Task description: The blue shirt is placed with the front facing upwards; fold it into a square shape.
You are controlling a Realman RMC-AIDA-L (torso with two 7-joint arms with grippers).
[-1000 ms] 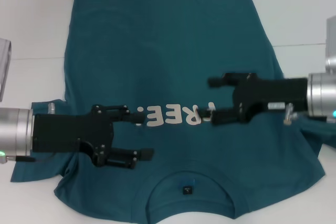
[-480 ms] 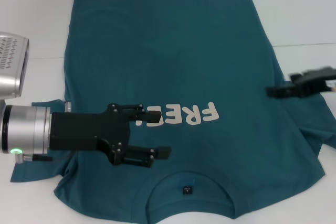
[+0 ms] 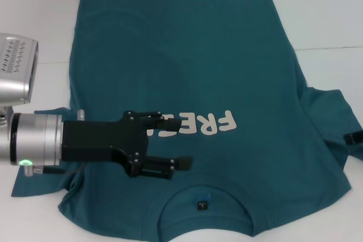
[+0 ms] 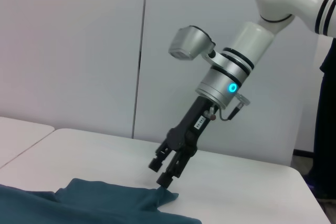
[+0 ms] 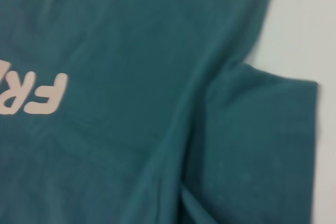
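Swung off the shirt to its right sleeve — right gripper, jaws apart; left gripper agape mid-chest — folding unstarted.

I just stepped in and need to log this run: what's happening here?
A two-armed robot is working on a blue shirt spread flat, front up, on a white table; no fold is made yet. The left pincer hangs open over the chest by the FREE! lettering, holding nothing. The right pincer, also open, is out at the shirt's right sleeve edge.
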